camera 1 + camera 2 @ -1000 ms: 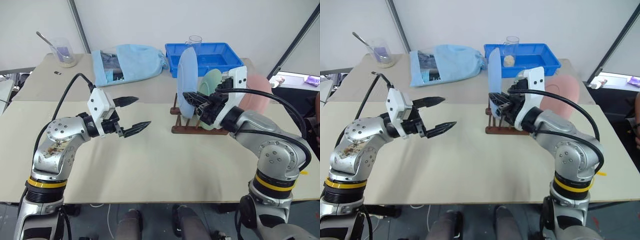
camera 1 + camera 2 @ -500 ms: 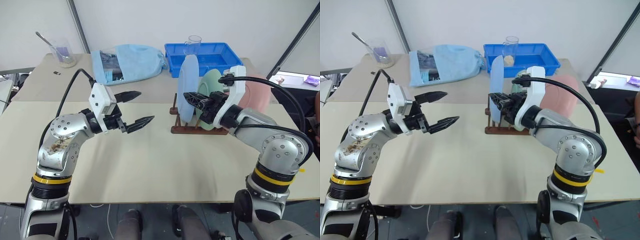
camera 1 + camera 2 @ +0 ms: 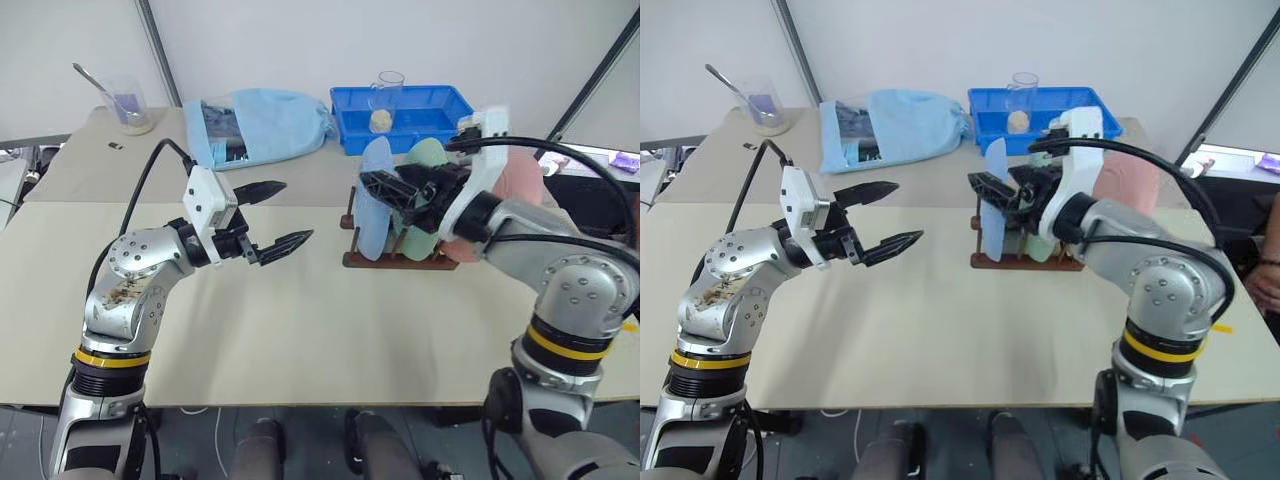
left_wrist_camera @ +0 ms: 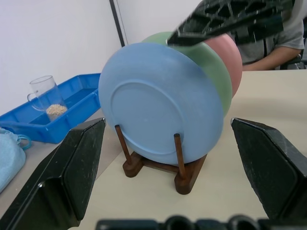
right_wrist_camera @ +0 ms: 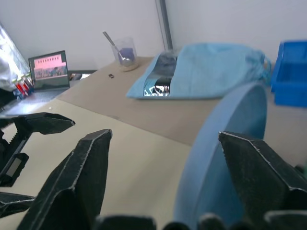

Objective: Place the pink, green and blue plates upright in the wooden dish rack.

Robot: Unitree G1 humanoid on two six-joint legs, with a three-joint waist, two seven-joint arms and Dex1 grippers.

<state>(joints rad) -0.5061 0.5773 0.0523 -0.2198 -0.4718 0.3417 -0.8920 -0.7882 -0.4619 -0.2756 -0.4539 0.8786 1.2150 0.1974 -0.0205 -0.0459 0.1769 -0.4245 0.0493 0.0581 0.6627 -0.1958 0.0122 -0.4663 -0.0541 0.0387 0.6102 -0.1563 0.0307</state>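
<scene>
In the wooden dish rack, the head views show the blue plate, green plate and pink plate upright; the right gripper, jaws apart, hovers above the rack. Left of the rack, the left gripper gapes empty. The left wrist view frames the blue plate between its spread fingers. Behind the rack, a blue tray holds a grain-filled cup.

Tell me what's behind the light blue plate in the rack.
Behind the light blue plastic plate stand the mint green plate, then the salmon pink plate; most of both is covered.
</scene>
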